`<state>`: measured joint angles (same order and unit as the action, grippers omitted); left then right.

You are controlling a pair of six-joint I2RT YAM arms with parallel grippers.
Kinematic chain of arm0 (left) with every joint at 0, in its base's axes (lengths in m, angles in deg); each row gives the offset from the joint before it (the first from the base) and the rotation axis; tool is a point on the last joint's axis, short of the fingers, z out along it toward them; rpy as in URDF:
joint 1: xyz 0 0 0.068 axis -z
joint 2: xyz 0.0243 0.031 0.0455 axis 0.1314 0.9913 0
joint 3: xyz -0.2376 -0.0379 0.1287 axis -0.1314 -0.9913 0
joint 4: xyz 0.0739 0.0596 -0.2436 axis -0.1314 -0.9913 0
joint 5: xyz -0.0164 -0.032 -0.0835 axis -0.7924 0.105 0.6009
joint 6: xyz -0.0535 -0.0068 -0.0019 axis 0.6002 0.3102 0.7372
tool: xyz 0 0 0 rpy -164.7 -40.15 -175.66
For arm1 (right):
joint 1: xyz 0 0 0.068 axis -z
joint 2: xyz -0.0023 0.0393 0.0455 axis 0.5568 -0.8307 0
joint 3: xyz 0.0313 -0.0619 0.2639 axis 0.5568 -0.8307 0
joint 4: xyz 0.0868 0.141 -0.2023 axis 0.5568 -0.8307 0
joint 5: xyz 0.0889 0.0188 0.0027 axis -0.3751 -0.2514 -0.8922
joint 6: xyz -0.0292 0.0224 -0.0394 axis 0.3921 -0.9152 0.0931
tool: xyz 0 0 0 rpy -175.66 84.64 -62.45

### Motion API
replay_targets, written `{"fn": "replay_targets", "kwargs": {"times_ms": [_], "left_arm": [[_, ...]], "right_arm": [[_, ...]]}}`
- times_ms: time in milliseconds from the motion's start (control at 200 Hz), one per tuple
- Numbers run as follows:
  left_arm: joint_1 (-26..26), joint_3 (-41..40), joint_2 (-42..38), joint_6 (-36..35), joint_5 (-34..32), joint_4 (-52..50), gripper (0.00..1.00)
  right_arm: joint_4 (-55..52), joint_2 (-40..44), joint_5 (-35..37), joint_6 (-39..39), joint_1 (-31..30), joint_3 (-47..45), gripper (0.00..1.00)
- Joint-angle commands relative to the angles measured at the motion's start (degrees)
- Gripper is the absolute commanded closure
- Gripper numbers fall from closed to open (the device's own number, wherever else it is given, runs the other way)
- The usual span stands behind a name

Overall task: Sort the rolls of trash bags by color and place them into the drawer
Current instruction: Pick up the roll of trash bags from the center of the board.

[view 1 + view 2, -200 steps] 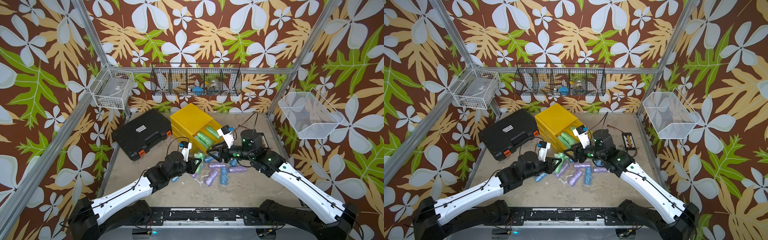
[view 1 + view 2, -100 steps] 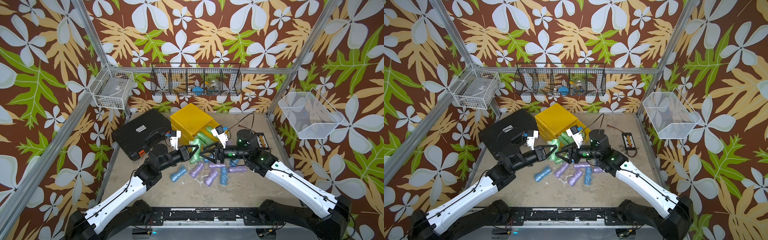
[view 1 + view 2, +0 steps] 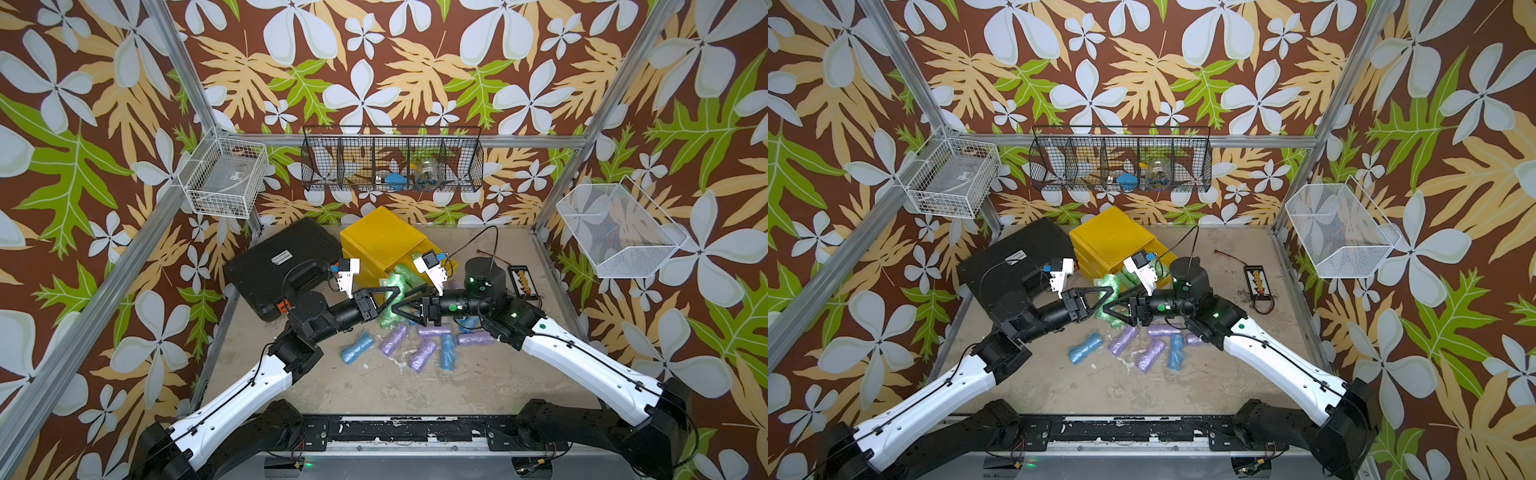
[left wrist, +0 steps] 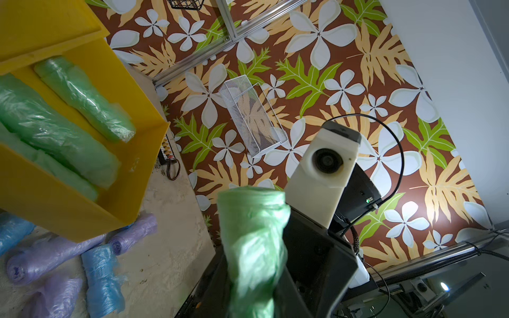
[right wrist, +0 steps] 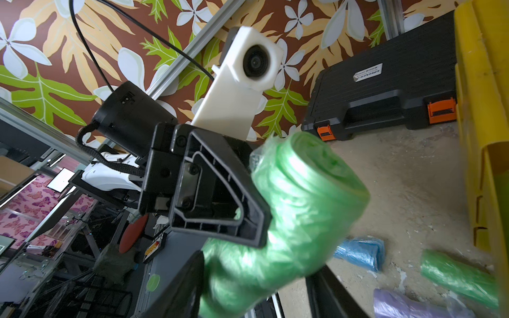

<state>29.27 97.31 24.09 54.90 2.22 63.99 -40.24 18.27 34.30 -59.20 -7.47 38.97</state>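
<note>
Change | left pincer (image 3: pixel 395 289) brought green roll (image 5: pixel 303 198) between jaws of right pincer (image 3: pixel 397 309)

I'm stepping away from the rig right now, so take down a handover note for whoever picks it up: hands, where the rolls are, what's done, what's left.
Left hand: shut on a green roll, lifted off the table near the yellow drawer.
Right hand: jaws either side of the same roll; I cannot tell whether they grip it.
Done: green rolls lie in the open drawer, and only green shows there.
Left: the held roll, another green roll on the table, and the blue rolls and lilac rolls lying loose beside the drawer.
</note>
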Motion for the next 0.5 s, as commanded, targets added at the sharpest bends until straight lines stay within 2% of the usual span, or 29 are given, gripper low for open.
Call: {"fn": "replay_targets", "kwargs": {"times_ms": [0,105,220,260,385,495], "left_arm": [[-0.2,-0.1,0.0,0.8,1.0,3.3,0.8],[-0.2,-0.1,0.0,1.2,0.9,3.8,0.77],[-0.3,0.0,0.0,1.4,1.0,4.2,0.72],[-0.4,0.1,-0.1,1.6,1.0,4.4,0.66],[-1.9,0.5,-0.9,2.1,0.2,3.4,0.4],[-3.1,3.2,-2.5,-1.7,-4.2,-6.5,0.33]], "right_arm": [[3.6,-0.8,-1.8,-1.3,-0.6,0.6,0.45],[4.3,-1.9,-3.1,-1.7,-0.8,1.1,0.55],[4.7,-2.6,-3.8,-1.9,-0.9,1.5,0.7],[4.7,-2.7,-3.7,-1.8,-1.0,1.7,0.74],[0.0,-2.8,-1.2,1.7,-1.0,3.7,0.8],[-8.9,-3.5,4.6,8.5,-0.6,8.1,0.81]]}}
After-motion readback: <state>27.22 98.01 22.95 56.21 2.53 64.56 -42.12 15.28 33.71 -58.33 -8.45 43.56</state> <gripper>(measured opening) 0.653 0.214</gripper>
